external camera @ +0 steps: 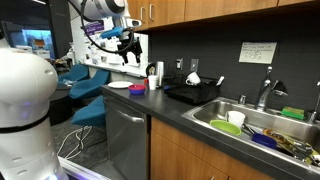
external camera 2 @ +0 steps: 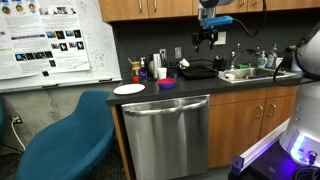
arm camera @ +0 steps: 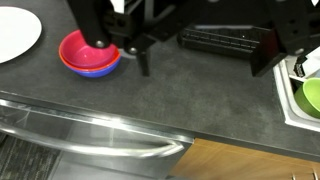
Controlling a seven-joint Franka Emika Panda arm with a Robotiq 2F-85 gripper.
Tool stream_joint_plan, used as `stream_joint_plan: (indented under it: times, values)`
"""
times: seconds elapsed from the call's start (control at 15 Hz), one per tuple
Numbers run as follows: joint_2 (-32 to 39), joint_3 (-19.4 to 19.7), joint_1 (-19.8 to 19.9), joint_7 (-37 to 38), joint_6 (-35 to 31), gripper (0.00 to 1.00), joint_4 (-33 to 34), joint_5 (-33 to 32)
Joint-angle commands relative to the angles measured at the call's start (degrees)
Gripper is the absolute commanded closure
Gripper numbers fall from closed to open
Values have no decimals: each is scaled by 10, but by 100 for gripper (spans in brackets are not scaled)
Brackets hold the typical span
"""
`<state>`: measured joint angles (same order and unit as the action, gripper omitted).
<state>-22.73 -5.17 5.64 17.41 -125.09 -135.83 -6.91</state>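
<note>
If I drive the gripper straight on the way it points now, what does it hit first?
Most likely the bare dark countertop: the open gripper points down at it, between the red bowl and the black drying rack. One finger looks close to the bowl's rim, though depth is unclear.

You are looking at a kitchenette. A dark bench runs under wooden wall cabinets, with a dark grey wall between them. Below sit a steel dishwasher and wooden cupboard doors. A blue chair stands beside them, under a poster board. A steel sink is set into the bench.
</note>
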Motion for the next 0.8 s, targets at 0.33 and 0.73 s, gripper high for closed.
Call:
stream_joint_plan:
  times: [0.33, 0.73]
  values:
    - [2, 5, -10, -1, 4, 0, 2, 3]
    - [14, 15, -76, -73, 32, 0, 7, 122]
